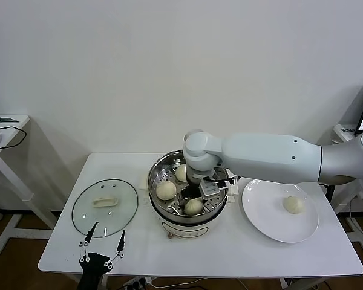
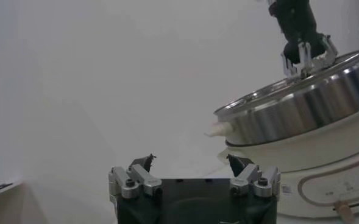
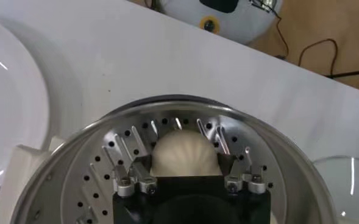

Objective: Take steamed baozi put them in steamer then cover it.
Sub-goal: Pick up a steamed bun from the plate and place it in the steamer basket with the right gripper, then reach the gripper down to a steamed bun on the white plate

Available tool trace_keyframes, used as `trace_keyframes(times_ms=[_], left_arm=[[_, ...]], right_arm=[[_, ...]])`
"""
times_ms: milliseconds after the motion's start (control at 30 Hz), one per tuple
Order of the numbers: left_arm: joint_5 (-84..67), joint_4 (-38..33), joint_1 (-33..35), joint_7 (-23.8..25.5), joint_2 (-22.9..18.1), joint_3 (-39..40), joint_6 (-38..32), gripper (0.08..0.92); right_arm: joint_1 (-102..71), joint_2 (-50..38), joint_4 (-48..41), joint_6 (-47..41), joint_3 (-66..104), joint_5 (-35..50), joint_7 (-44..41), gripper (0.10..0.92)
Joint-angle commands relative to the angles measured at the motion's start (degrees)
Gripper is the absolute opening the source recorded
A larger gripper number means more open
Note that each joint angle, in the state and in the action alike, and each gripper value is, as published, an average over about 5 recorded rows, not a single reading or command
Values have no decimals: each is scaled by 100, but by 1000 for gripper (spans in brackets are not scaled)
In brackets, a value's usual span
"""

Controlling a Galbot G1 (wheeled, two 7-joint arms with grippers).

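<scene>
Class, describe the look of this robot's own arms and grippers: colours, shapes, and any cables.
The right arm is a thick, smooth, pale grey-white tube ending in a rounded joint, with a thin black cable near its wrist. The right gripper has a black body and silver metal fingers fixed with screws. The left gripper looks the same: black block, silver brackets, dark pointed tips.

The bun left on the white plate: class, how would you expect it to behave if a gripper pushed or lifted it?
The bun is domed with a flat base, so a sideways push would probably slide it across the smooth plate. It looks like soft dough, so it likely dents under a firm squeeze. It seems light for its size, judging by its puffy look.
</scene>
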Motion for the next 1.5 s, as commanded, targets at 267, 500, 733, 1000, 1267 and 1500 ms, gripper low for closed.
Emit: trace_keyframes(times_ms=[267, 500, 733, 1000, 1267, 1500], left_arm=[[-1, 12, -28, -2, 10, 15, 19, 823], [1, 14, -78, 3, 22, 62, 43, 823], [10, 19, -77, 4, 44, 99, 46, 823], [11, -47, -44, 4, 28, 112, 66, 823], [17, -68, -5, 3, 43, 89, 82, 823], [27, -76, 9, -1, 23, 104, 96, 823]], right_arm=[[528, -673, 59, -314, 605, 707, -261, 822], [874, -1865, -536, -1487, 856, 2351, -581, 823], [613, -2924, -2028, -3621, 1048, 3369, -939, 823], [-437, -3440, -3126, -3961, 1137, 3075, -1000, 823], [-1970, -3577, -3481, -3864, 1865, 2481, -568, 823], [-2671, -3138, -3895, -3879, 2345, 1958, -323, 823]])
